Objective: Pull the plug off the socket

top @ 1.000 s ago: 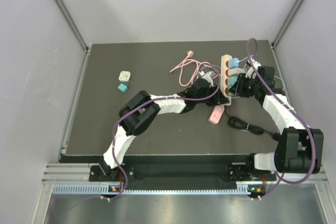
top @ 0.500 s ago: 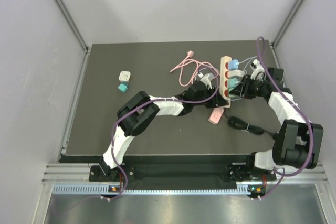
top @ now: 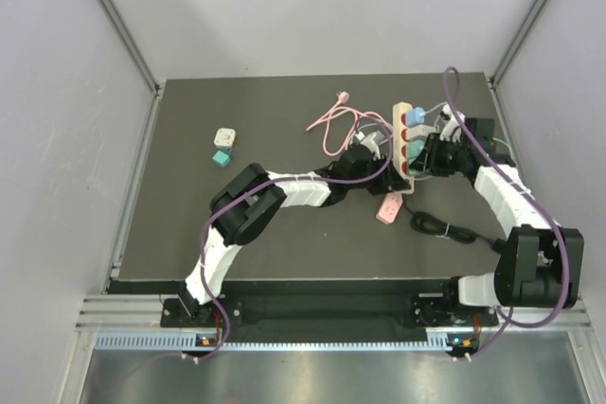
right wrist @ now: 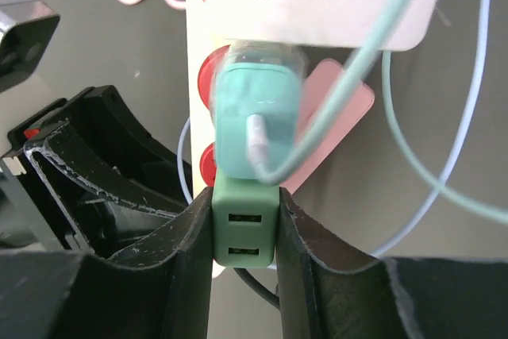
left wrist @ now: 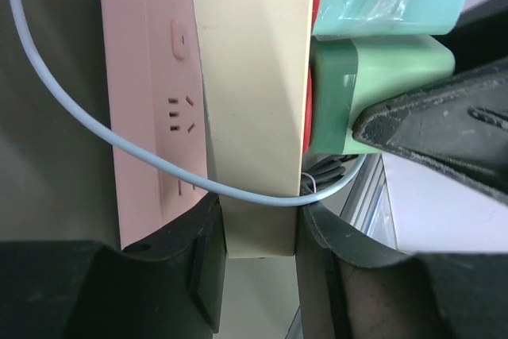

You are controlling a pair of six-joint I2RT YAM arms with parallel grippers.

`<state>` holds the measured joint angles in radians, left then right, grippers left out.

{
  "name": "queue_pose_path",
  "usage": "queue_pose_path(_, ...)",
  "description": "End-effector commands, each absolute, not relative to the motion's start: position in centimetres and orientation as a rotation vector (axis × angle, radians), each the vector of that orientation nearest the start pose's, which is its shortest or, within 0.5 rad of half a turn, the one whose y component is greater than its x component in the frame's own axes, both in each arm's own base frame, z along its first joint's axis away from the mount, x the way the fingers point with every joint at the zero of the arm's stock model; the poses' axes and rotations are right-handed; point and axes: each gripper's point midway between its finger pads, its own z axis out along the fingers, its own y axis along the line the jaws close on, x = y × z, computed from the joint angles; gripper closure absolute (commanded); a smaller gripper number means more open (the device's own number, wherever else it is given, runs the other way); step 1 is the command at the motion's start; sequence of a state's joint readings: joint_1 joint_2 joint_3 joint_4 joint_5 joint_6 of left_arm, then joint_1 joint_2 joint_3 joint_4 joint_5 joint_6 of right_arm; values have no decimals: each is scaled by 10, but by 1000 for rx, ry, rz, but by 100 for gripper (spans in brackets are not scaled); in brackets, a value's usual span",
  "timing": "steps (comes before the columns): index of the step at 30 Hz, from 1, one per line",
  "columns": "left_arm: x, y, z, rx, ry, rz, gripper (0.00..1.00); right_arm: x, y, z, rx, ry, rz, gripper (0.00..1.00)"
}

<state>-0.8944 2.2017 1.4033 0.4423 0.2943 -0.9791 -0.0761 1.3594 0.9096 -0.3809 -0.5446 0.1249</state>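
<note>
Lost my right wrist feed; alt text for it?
The right gripper has its fingers shut on a green charger plugged into a cream power strip. A teal plug sits just above; a pink strip lies behind.

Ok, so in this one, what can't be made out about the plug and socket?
Right wrist view: prongs of the green plug hidden behind its body and the teal plug; seated or free, cannot tell.
Left wrist view: socket faces of the cream strip seen edge-on, cut off by the top edge.
Top view: right hand and left hand too small to read either grip.
</note>
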Motion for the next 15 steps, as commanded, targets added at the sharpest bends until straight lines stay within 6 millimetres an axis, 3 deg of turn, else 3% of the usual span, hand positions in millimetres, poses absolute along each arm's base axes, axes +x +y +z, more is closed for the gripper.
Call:
queue_pose_path(1,342,-514,111,76,2173,-1377,100,362,99,208,-146,2118,537,100)
queue_pose_path(5,341,-512,108,86,2187,-1355,100,361,109,219,-172,2095,512,100)
queue_pose_path(9,339,-511,108,98,2185,-1358,100,358,95,217,-186,2101,478,100)
queue_pose_path(15,337,-509,113,98,2168,-1389,100,345,61,218,-308,2026,663,100)
